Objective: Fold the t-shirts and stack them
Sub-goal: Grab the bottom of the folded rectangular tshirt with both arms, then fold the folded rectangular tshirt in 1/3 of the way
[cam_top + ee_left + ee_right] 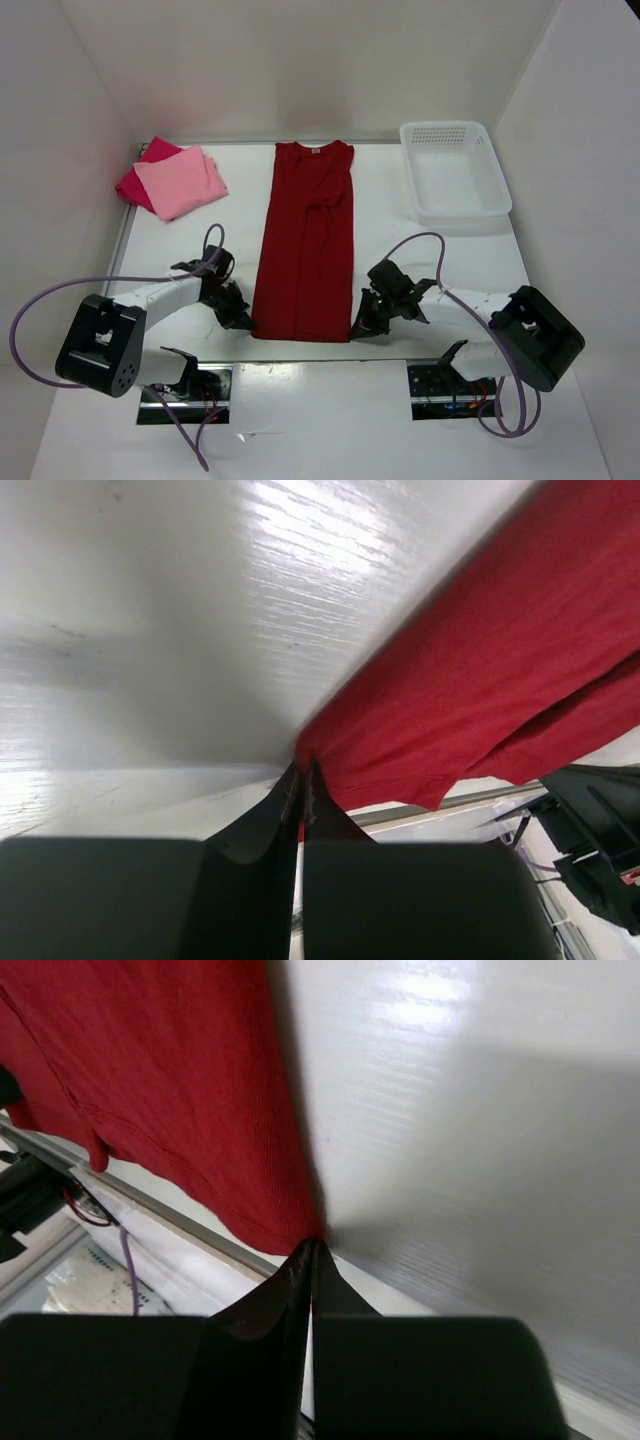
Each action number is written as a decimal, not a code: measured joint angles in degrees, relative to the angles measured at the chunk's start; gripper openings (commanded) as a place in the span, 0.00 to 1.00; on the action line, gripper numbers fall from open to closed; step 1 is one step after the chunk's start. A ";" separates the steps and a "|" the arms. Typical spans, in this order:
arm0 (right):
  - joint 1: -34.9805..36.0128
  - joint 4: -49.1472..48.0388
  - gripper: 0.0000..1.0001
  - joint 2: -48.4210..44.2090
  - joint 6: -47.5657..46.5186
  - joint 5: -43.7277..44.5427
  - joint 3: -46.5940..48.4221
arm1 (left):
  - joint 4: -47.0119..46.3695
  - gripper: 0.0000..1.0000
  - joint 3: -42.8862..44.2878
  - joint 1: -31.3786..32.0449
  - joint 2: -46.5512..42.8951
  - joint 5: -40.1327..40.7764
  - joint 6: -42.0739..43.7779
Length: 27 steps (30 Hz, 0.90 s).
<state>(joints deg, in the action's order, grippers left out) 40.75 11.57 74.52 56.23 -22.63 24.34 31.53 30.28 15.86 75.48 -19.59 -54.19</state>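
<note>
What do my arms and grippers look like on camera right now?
The left arm and right arm have white links with black boxy joints. A purple cable loops off each. The left gripper and right gripper are black, with tapered fingers.

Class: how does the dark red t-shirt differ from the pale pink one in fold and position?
The dark red t-shirt lies as a long strip centrally; the pale pink t-shirt is folded small, far left. The dark red one lies alone; the pale pink one rests on a crimson t-shirt. Both lie flat.
</note>
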 measured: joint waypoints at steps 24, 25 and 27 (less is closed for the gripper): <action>-21.18 12.63 0.00 20.33 -17.07 1.11 39.15 | -8.41 0.00 32.39 -7.69 16.13 -4.42 1.60; -22.27 12.76 0.00 23.17 -17.97 1.11 41.90 | -9.27 0.00 33.77 -8.02 18.64 -4.24 1.55; -23.98 12.68 0.00 27.71 -19.43 1.22 46.62 | -10.78 0.00 36.09 -8.72 22.88 -4.02 1.53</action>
<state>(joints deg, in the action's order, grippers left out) 16.78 24.25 102.24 36.80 -21.41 70.96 20.75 66.37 7.14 98.37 -23.62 -52.66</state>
